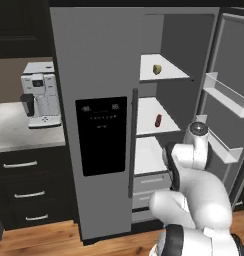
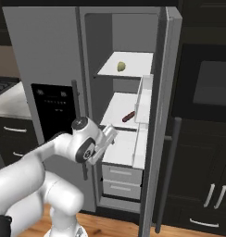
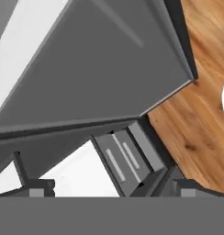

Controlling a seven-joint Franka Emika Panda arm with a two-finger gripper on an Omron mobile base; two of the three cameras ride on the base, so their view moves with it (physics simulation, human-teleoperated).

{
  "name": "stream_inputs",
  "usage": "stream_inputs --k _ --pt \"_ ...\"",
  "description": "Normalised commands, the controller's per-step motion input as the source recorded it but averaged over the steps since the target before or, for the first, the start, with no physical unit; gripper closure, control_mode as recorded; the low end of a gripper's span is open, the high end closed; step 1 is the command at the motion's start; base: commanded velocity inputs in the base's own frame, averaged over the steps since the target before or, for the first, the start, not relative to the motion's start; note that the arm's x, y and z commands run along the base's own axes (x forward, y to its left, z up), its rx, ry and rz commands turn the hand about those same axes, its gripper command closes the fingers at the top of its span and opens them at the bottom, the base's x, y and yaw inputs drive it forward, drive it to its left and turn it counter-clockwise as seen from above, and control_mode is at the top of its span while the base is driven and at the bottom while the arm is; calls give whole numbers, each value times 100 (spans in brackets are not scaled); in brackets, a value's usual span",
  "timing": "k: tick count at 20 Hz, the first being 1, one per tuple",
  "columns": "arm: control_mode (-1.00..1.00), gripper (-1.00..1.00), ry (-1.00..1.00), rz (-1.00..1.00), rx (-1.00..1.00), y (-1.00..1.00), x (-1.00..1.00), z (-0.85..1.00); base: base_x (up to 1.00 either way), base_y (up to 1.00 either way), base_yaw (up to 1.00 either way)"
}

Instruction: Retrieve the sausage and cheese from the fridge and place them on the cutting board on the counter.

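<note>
I have the arm folded in front of the fridge point(image 1: 99, 75), elbow raised, wrist bent toward the open right-hand compartment. The gripper point(image 2: 110, 134) sits at the level of the lowest white shelf, near its front edge, tilted. In the hand view its finger tips point(image 3: 40, 187) stand far apart at the bottom corners with nothing between them: released, holding nothing.

The fridge's right door point(image 2: 163, 115) is swung wide; the left door with the black dispenser panel point(image 1: 101, 135) is closed. Inside I see three white shelves. The cheese point(image 1: 157, 69) lies on the top shelf, toward the front. The sausage point(image 1: 158, 120) lies on the middle shelf, well above the gripper. Two grey drawers point(image 2: 122, 181) sit below the lowest shelf.

To the left, a coffee machine point(image 1: 40, 95) stands on a grey top.
</note>
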Motion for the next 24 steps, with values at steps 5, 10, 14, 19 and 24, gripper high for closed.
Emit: stream_inputs --k 5,10,14,19,24 --pt "-100 -100 17 70 -6 31 -3 0 0 0 0" --pt "-100 -100 0 64 -2 10 24 0 0 0 0" --pt "-100 -100 0 40 -9 3 51 3 0 0 0" --pt "-100 -100 2 17 -20 1 68 3 0 0 0" --pt "-100 -100 0 10 -22 -3 62 5 0 0 0"
